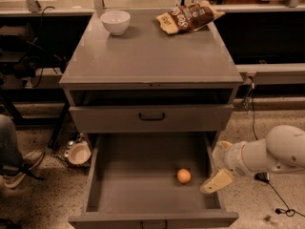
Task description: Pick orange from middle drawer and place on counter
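The orange (184, 176) lies on the flat floor of the middle drawer (124, 185), which is pulled fully open at the bottom of the cabinet. The fruit sits right of centre, towards the front. My gripper (215, 181) hangs at the drawer's right wall, just right of the orange and apart from it, holding nothing that I can see. The white arm (271, 155) reaches in from the right. The counter (152, 56) is the grey cabinet top above.
A white bowl (115, 22) and a snack bag (188, 17) lie at the back of the counter. A shallower drawer front with a black handle (151, 117) is above the open drawer. A person's shoe (21, 163), a floor dish (78, 152) and cables (269, 194) surround the cabinet.
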`<state>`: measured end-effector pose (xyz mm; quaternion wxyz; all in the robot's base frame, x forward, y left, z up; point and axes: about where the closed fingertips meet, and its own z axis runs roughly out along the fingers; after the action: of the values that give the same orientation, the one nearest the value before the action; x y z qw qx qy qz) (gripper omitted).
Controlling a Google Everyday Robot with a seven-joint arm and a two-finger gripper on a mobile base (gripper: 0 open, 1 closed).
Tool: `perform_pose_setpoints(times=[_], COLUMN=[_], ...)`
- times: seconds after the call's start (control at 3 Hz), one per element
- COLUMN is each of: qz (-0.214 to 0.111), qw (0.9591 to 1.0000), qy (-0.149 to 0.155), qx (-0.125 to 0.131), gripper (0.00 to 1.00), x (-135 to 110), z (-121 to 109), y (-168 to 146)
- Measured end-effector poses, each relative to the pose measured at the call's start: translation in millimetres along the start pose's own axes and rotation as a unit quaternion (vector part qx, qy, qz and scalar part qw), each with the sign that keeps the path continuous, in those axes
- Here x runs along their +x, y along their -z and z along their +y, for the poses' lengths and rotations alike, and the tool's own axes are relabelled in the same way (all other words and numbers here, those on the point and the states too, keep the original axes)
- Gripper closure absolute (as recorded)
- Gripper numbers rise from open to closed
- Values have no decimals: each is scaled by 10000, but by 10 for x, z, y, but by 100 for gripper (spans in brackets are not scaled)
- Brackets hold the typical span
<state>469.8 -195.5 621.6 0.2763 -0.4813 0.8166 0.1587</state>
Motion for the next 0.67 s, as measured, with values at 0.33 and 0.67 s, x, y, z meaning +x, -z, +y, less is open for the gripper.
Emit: perform_pose_setpoints(times=[0.33,0.67], qz=[-98,-98], qw=[9997,9997], qy=[-129,-129], qx=[163,162], gripper=[0,0], x=[235,235], z=[-159,-159], y=[-566,-566])
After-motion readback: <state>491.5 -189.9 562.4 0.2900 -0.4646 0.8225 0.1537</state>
